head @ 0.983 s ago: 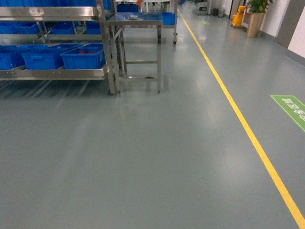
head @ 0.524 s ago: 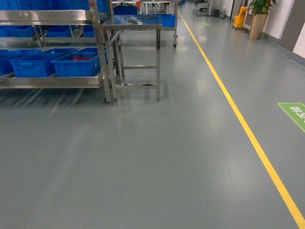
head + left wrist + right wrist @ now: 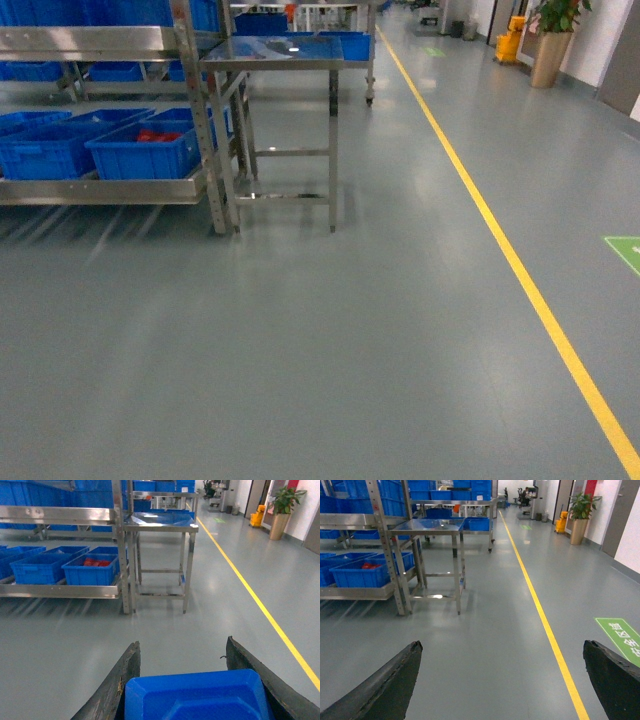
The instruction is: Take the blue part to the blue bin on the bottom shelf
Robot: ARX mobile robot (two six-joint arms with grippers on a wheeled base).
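- The left gripper [image 3: 197, 680] has its dark jaws closed against the sides of a blue moulded plastic part [image 3: 197, 695]; it looks rigid, light and smooth.
- The right gripper [image 3: 502, 680] gapes wide, holding nothing.
- Keeping hold across its flat side walls seems safest.

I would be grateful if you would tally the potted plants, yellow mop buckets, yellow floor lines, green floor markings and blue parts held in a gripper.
Potted plant: 1
Yellow mop bucket: 1
Yellow floor line: 1
Green floor markings, near and far: 2
Blue part in the left gripper: 1
Total: 6
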